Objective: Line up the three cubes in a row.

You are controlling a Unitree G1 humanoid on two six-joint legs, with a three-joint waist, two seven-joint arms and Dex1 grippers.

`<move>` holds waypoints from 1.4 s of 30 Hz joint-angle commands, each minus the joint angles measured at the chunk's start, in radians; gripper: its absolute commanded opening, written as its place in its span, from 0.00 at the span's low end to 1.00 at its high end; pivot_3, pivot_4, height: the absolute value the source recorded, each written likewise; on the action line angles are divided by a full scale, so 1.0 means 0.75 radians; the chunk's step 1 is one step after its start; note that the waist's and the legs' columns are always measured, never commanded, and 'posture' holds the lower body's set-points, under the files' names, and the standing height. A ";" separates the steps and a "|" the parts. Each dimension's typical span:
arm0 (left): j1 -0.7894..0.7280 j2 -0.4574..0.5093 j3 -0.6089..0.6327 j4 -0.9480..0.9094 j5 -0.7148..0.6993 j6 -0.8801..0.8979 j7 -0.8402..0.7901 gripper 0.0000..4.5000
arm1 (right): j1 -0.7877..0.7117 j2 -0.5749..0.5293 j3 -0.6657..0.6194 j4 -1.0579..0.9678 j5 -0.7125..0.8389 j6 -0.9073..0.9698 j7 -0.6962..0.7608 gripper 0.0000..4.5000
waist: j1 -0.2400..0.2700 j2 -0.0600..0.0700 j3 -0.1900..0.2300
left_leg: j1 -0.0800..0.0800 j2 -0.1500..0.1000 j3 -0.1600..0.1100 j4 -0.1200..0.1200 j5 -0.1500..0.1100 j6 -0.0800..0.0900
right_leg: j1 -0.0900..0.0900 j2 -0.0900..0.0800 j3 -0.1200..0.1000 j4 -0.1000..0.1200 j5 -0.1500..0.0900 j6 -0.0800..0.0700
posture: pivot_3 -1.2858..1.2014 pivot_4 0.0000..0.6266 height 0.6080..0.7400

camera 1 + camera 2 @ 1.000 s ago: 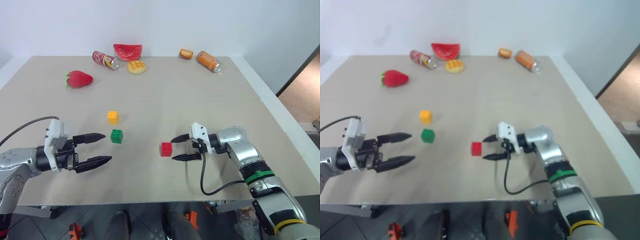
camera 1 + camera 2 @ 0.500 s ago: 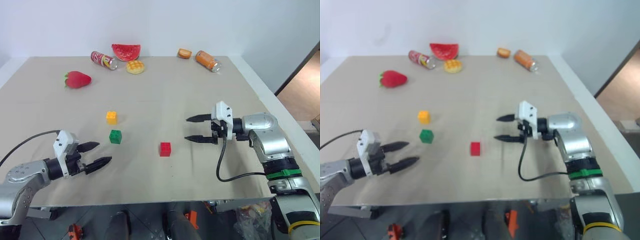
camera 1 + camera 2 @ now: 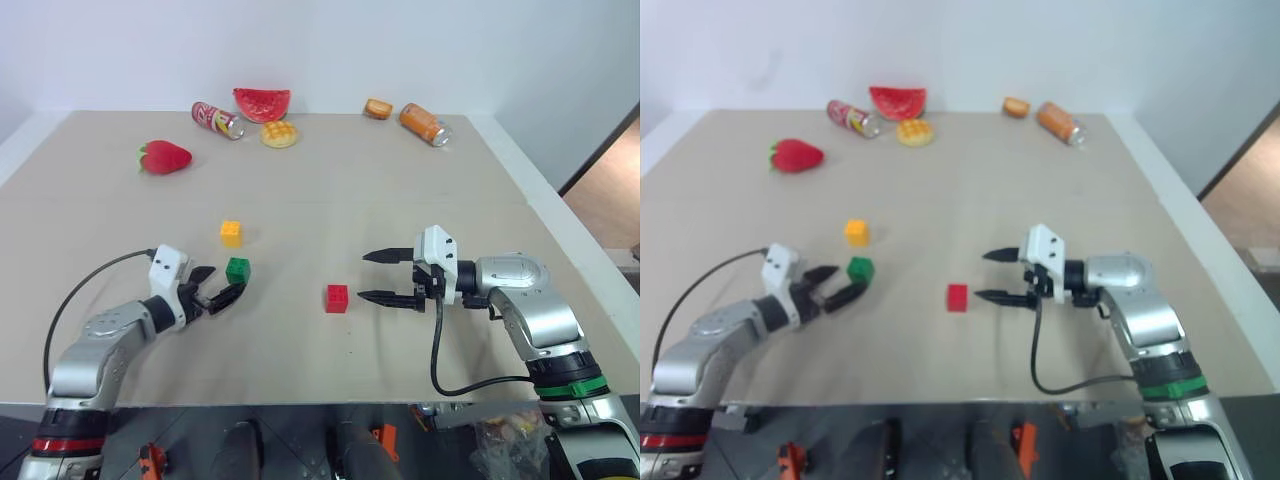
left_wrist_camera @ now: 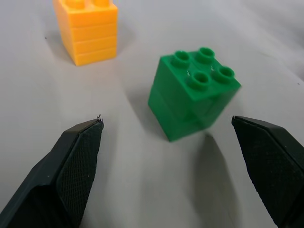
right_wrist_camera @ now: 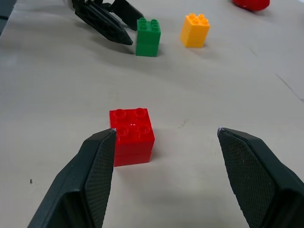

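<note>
Beige and flat, the surface (image 3: 400,180) holds three little cubes near its middle. The green cube (image 3: 237,270) sits just in front of the yellow-orange cube (image 3: 231,232), and the red cube (image 3: 336,298) sits off to the right, well apart from them. So they do not make a row yet. The left end effector (image 3: 220,288) is spread wide with its two black tips on either side of the green cube, close but not touching it. I think the step now is picking up the green cube. Next it needs to creep a bit nearer, close on the cube's sides, and move it so all three line up. The green cube sits turned a little against the tips, so the squeeze could twist it. The right end effector (image 3: 389,276) is open too, holding nothing, and it waits just beside the red cube. Far back lie a toy strawberry (image 3: 163,157), two cans, a watermelon slice and a round bun. It is hard to tell if the lower left tip rests on the surface.
</note>
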 commanded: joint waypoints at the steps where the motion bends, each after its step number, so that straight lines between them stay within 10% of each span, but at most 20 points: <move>1: -0.039 -0.023 -0.049 0.015 0.031 -0.020 -0.006 1.00 | 0.004 -0.020 -0.044 -0.079 0.032 0.009 -0.018 0.78 | 0.002 0.000 0.000 | 0.000 0.000 0.000 0.001 0.000 0.000 | 0.001 0.000 0.000 0.000 0.000 0.000 | 0.52 0.24 1.00; 12: -0.097 -0.087 -0.109 -0.048 0.086 0.041 0.054 1.00 | 0.030 0.000 -0.029 -0.085 0.019 -0.001 -0.049 0.78 | 0.003 0.000 0.000 | 0.000 -0.002 -0.001 0.003 0.000 0.000 | 0.003 -0.001 0.000 0.000 0.001 0.002 | 0.52 0.24 1.00; 21: -0.121 -0.086 -0.062 -0.035 0.088 0.042 0.117 0.30 | 0.029 0.015 -0.002 -0.065 -0.002 -0.017 -0.054 0.79 | 0.000 0.000 0.000 | 0.000 -0.002 -0.002 0.001 0.000 0.000 | 0.002 0.000 0.000 0.000 0.000 0.002 | 0.52 0.24 1.00; 29: -0.165 -0.069 -0.077 0.037 0.116 -0.065 0.057 0.30 | 0.043 0.008 0.006 -0.075 -0.004 -0.014 -0.052 0.79 | 0.000 0.000 0.000 | 0.000 -0.002 -0.001 0.002 0.000 0.000 | 0.002 0.000 0.000 0.000 0.000 0.002 | 0.52 0.24 1.00; 42: -0.361 0.087 -0.293 0.506 0.178 -0.750 -0.861 0.30 | 0.063 -0.039 -0.098 -0.181 0.101 0.094 -0.067 0.79 | 0.001 0.000 0.000 | -0.002 -0.002 -0.001 0.001 0.000 0.000 | 0.000 -0.001 0.001 -0.001 0.000 0.001 | 0.52 0.24 1.00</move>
